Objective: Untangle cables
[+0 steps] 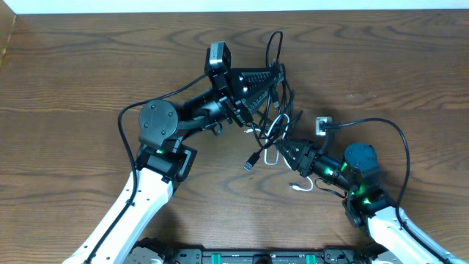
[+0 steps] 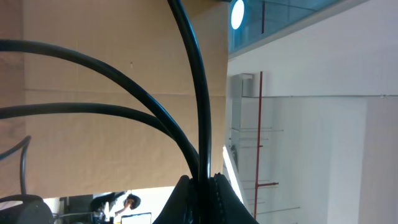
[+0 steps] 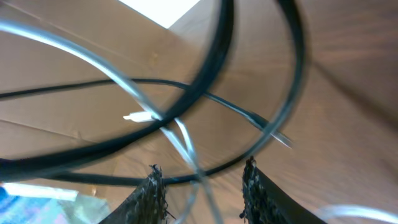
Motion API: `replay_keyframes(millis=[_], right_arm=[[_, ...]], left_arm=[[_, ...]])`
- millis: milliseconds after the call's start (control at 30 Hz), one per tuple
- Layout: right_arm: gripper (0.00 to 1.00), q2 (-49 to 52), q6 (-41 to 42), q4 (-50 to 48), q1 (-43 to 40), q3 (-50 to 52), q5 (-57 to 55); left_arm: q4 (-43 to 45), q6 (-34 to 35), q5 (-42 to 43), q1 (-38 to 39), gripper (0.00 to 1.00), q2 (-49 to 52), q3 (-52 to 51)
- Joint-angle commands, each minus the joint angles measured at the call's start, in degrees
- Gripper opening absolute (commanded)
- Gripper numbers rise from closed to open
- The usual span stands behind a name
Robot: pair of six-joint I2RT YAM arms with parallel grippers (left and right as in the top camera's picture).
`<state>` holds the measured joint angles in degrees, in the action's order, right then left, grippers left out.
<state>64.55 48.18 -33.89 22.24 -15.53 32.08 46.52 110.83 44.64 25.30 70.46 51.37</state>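
Black cables (image 2: 200,93) clenched in left claw (image 2: 202,180), likely as anchor; right claw (image 3: 200,180) released, white cable (image 3: 177,134) running through its gap, ready to pull.

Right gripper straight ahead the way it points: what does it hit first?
Probably the white cable and a black cable crossing just ahead of the right gripper's open fingers; depth is too blurred to say which comes first.
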Motion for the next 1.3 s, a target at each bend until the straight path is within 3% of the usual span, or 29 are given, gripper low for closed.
replay_keyframes(millis=[0, 167, 467, 1033, 1100, 1267], right_arm=[[0.37, 0.2, 2.6, -4.0, 0.6, -0.2, -0.2], [0.37, 0.2, 3.1, -9.0, 0.6, -0.2, -0.7], [0.42, 2.1, 3.0, -6.1, 1.5, -0.2, -7.4], [0.45, 7.0, 3.0, -13.3, 10.6, -0.2, -22.5], [0.38, 7.5, 3.0, -13.3, 11.6, -0.2, -25.2], [0.03, 10.1, 2.0, -14.8, 12.9, -0.2, -29.2]], left_arm=[[0.7, 0.0, -0.5, 0.2, 0.08, -0.5, 1.2], [0.7, 0.0, -0.5, 0.2, 0.08, -0.5, 1.2], [0.8, 0.1, -0.3, 0.2, 0.08, -0.5, 1.2], [0.8, 0.1, -0.2, 0.2, 0.08, -0.5, 1.2], [0.8, 0.1, -0.2, 0.2, 0.08, -0.5, 1.2], [0.8, 0.1, -0.1, 0.2, 0.08, -0.5, 1.2]])
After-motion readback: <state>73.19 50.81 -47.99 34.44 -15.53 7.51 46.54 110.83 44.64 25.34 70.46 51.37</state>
